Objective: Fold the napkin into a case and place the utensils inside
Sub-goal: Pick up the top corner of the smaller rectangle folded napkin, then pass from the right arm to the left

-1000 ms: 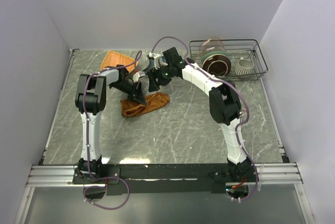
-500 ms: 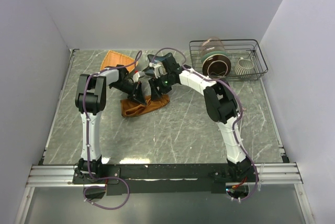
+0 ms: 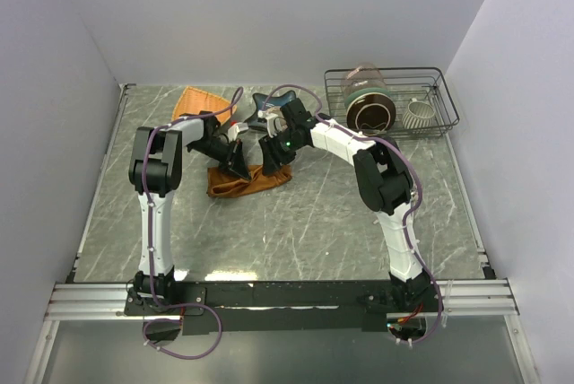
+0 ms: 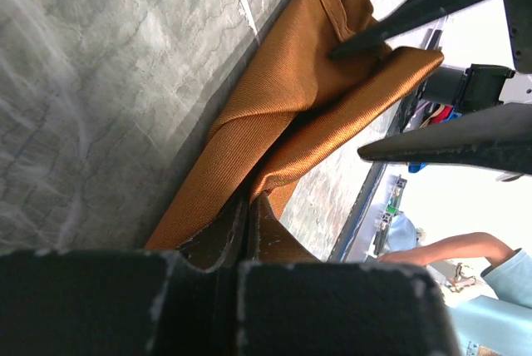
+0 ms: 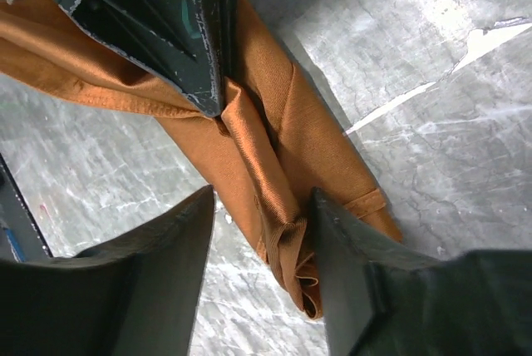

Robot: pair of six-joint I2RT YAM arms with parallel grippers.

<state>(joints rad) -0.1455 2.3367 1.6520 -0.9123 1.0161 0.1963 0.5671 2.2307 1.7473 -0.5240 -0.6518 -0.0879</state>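
Now lowered, right tool (image 5: 264, 198) narrowed but unclosed, astride napkin (image 5: 274, 115) fold, left tool (image 4: 245, 223) pinching napkin edge

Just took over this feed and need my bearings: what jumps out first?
The rust-orange napkin lies bunched near the centre, worked from both sides. The left claw is shut, pinching a fold, while the right claw stands open astride the cloth's rolled end. A wire rack of dishes sits at the far right.

The right gripper (image 5: 264, 206) straddles the napkin's (image 5: 287, 123) bunched fold, jaws apart. At 11 o'clock the left gripper (image 5: 166, 15) pinches the cloth on the table (image 5: 432, 190).
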